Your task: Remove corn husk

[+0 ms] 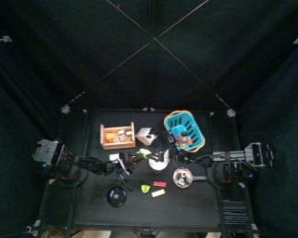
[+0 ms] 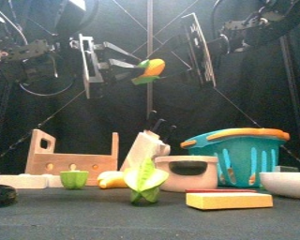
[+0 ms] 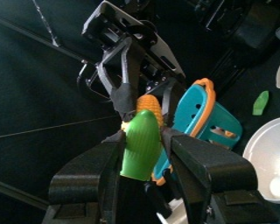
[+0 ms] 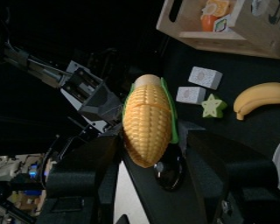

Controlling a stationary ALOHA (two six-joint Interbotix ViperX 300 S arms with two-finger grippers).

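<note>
A yellow corn cob (image 2: 153, 66) hangs in the air above the table's middle, between both arms. Its light-green corn husk (image 2: 142, 79) droops below it. In the left wrist view the corn husk (image 3: 140, 150) fills the gap of my left gripper (image 3: 145, 140), which is shut on it, and the cob's tip (image 3: 147, 106) pokes out beyond. My right gripper (image 4: 149, 140) is shut on the bare cob (image 4: 149, 109); a green husk edge (image 4: 167, 92) shows along one side of it.
On the table below stand a blue basket (image 2: 234, 150) with an orange handle, a wooden crate (image 2: 71, 159), a banana (image 2: 112, 178), a white bowl (image 2: 288, 181), a yellow block (image 2: 228, 200) and a lime-green piece (image 2: 142, 185).
</note>
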